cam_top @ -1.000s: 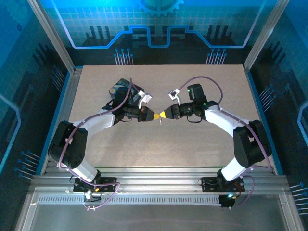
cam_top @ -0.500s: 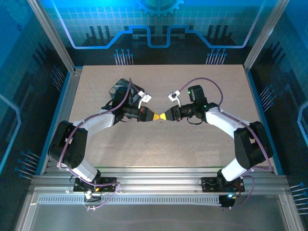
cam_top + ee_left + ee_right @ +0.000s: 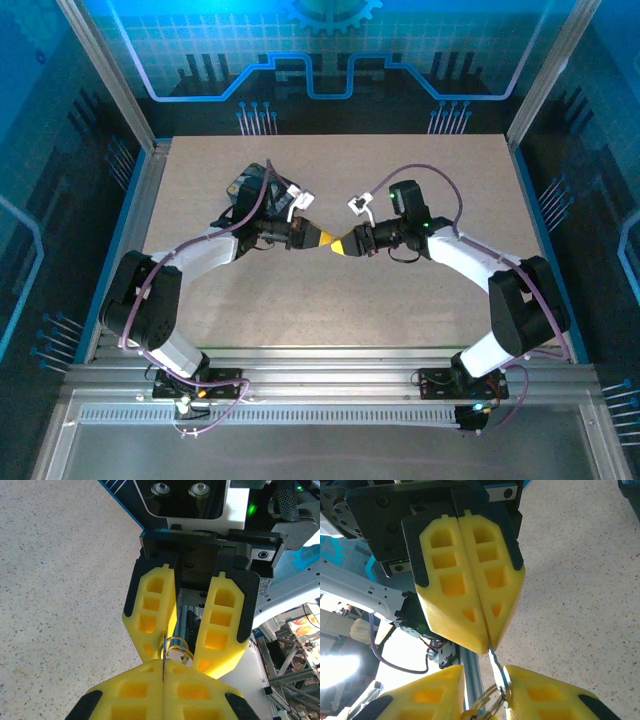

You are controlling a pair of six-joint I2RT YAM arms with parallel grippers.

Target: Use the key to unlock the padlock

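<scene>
The key (image 3: 163, 650) is a thin grey blade seen edge-on, pinched between the yellow fingertips of my left gripper (image 3: 163, 672), which is shut on it. In the right wrist view the key (image 3: 496, 665) sticks out of the left gripper (image 3: 487, 647) and rests against one fingertip of my right gripper (image 3: 484, 677). The right gripper is open, its jaws apart around the key's brass ring (image 3: 487, 700). From above, the left gripper (image 3: 331, 241) and right gripper (image 3: 346, 246) meet tip to tip over mid-table. The padlock is hidden.
A dark tin (image 3: 245, 185) lies on the table under the left arm's wrist at the back left. The speckled beige table (image 3: 400, 310) is framed by metal rails and blue walls.
The right gripper has moved left and slightly nearer, closing in on the left gripper's tips. The left gripper has held its place, still shut on the key.
</scene>
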